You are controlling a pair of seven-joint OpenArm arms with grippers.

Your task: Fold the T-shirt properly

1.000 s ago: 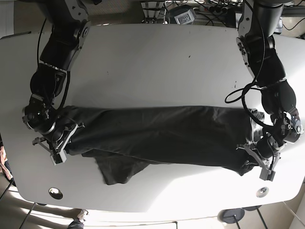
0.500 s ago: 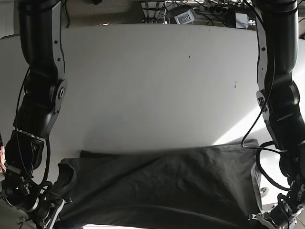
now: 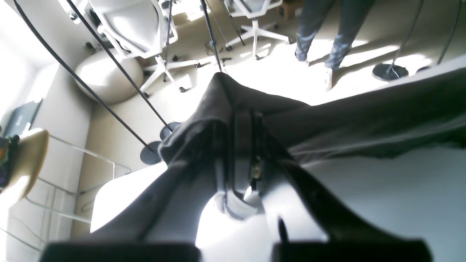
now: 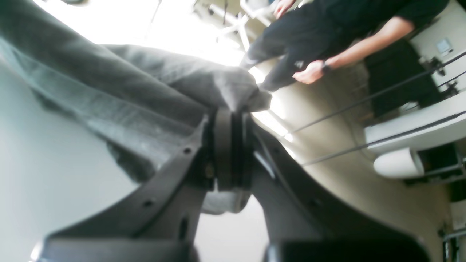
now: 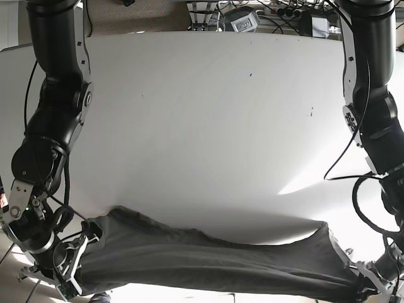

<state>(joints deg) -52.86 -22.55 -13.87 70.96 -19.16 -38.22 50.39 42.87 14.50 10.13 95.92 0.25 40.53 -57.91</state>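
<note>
A broad white tabletop [image 5: 202,126] fills the base view, cables and equipment lining its far edge, with sunlit floor showing past the near rim. A dark grey cotton T-shirt [image 5: 208,262] is stretched into a long band along the near edge of the table, sagging slightly at mid-span, its two ends pinned by the robot's black arms. In the base view the right gripper [image 5: 69,268] is at the band's left end and the left gripper [image 5: 372,287] at its right end, close to the frame's corner.

The left wrist view shows the left gripper [image 3: 242,145] with its jaws pressed together, a bunched fold of the dark fabric [image 3: 218,105] clamped between them and the rest trailing off to the right over the pale table. White office chairs [image 3: 134,25] and a standing person's legs in blue jeans [image 3: 327,32] are visible on the floor beyond.

In the right wrist view the right gripper [image 4: 229,145] is likewise closed tight on a wad of the grey cloth [image 4: 218,87], which runs away to the upper left. A person in black clothing with a wristwatch [image 4: 327,32] stands behind.
</note>
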